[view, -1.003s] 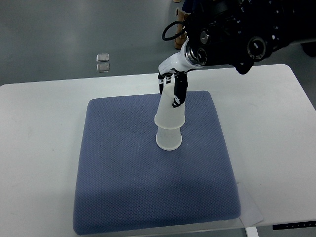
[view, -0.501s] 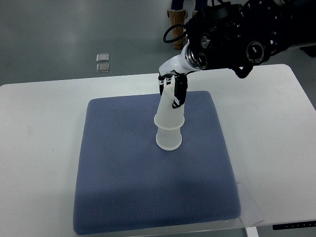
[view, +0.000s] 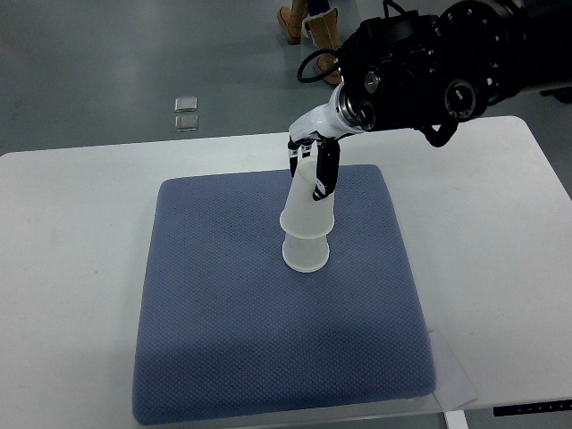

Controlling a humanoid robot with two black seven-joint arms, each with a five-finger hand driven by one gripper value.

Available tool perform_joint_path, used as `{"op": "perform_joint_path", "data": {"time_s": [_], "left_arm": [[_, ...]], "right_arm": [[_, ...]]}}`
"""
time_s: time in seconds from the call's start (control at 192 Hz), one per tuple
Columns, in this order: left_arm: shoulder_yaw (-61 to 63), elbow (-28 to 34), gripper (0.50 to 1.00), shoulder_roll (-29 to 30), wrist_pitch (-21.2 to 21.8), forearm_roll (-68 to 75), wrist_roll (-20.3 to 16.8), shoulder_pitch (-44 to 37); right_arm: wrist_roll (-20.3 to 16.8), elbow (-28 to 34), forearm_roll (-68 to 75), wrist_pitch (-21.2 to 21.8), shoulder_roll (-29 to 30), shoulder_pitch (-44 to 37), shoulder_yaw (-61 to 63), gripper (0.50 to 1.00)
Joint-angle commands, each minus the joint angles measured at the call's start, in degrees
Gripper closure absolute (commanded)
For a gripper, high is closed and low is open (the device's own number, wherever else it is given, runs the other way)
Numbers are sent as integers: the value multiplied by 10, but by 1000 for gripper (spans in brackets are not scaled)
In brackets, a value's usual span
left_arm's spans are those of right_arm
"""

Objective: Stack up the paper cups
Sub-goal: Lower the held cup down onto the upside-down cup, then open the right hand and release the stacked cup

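Barely anything has shifted since the earlier frames: your right hand point(view: 315, 165) sits in nearly the same spot at the top of the upper paper cup point(view: 309, 207), and the dark arm body behind it has edged a little down. The boots point(view: 311, 25) on the floor at the top edge have moved further into view.

Your right arm comes in from the upper right, with its bulky black housing over the far edge of the white table point(view: 71, 232). The fingers point(view: 325, 170) are closed around the upper cup's narrow end, with one dark finger lying down the cup's right side and another showing at the left. So you are gripping the cup.

That upper cup is upside down, wide mouth downward, and it is slipped over the lower paper cup point(view: 306, 253), also inverted. Only the lower cup's bottom band shows under the upper rim. The upper cup leans slightly, its top tilted toward the hand. You can't tell whether it is fully seated.

The stack stands on the blue mat point(view: 223, 340), right of the mat's centre and nearer its far edge. The mat lies on the table, with a sheet of clear film point(view: 454, 380) poking out at its near right corner.

Two small square tiles point(view: 186, 113) lie on the grey floor beyond the table, at upper left.
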State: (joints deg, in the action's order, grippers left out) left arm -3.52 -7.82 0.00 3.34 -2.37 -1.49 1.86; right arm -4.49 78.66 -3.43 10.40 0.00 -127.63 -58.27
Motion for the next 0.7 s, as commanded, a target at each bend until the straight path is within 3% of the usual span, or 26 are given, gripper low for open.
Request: {"op": "perform_joint_path", "data": {"time_s": [0.0, 0.695], "left_arm": [[0, 0, 500, 0, 0, 0, 0, 0], [0, 0, 500, 0, 0, 0, 0, 0]], "right_arm": [[0, 0, 0, 1, 0, 0, 0, 730], [1, 0, 0, 0, 0, 2, 0, 701]]}}
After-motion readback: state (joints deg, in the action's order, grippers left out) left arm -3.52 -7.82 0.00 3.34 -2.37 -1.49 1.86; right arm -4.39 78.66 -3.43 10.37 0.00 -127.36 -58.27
